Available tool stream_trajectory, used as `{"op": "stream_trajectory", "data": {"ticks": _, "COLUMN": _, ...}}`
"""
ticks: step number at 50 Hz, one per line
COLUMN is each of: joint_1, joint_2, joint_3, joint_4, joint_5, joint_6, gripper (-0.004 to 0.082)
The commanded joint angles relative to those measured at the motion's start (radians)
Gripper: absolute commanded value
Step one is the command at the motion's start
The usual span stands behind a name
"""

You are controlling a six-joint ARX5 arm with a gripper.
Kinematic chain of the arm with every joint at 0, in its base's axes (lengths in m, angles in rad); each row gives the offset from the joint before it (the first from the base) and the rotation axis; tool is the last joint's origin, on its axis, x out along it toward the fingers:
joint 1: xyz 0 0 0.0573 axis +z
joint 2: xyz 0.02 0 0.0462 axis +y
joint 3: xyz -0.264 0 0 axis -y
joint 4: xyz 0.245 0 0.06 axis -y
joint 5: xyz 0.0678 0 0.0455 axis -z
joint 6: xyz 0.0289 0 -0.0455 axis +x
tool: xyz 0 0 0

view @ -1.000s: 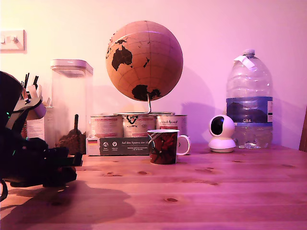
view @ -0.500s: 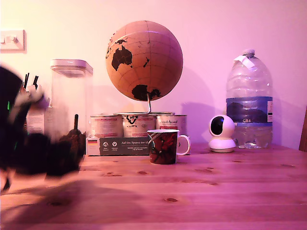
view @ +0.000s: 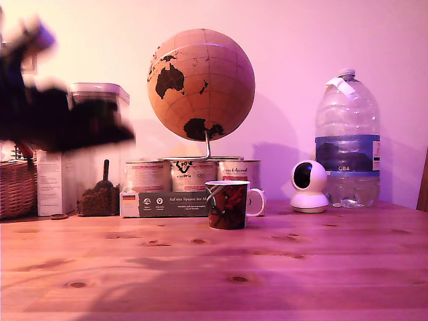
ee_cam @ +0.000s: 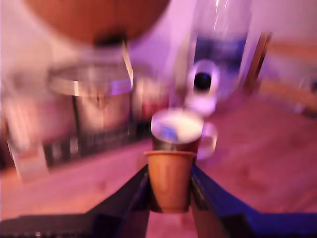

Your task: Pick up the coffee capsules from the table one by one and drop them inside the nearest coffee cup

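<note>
Pine plank worktop (view: pixel 281 267) now bare at lower left: black tool (ee_cam: pixel 170 198) has risen to upper left, clamping small reddish-brown capsule (ee_cam: pixel 169 181), aimed toward red-and-black printed mug (view: pixel 229 204) at centre.

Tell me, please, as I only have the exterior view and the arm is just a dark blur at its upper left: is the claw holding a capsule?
Observer: Yes. The wrist view shows a reddish-brown capsule gripped between the two fingers of the claw, its wider rim sticking out beyond them.
Operator: Thank you. Is the claw pointed towards the cup?
Observer: It is. In the wrist view the cup appears straight beyond the capsule, though motion blurs it.
Operator: Could you see whether anything is already inside the cup?
Observer: Its opening looks pale with a bluish patch, but it is too blurred to tell the contents.
</note>
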Motion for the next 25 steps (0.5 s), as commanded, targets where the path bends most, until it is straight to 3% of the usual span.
{"op": "stream_trajectory", "data": {"ticks": 1, "joint_1": -0.003, "joint_2": -0.012, "joint_3": -0.009, "joint_4": -0.013, "joint_5": 0.005, "joint_6": 0.003, "gripper": 0.0143}}
{"op": "stream_trajectory", "data": {"ticks": 8, "joint_1": -0.003, "joint_2": -0.028, "joint_3": -0.008, "joint_4": -0.034, "joint_5": 0.008, "joint_6": 0.003, "gripper": 0.0143}}
{"op": "stream_trajectory", "data": {"ticks": 13, "joint_1": -0.003, "joint_2": -0.026, "joint_3": 0.002, "joint_4": -0.066, "joint_5": 0.041, "joint_6": 0.002, "gripper": 0.0143}}
{"op": "stream_trajectory", "data": {"ticks": 25, "joint_1": -0.003, "joint_2": -0.025, "joint_3": 0.136, "joint_4": -0.297, "joint_5": 0.083, "joint_6": 0.004, "gripper": 0.0143}}
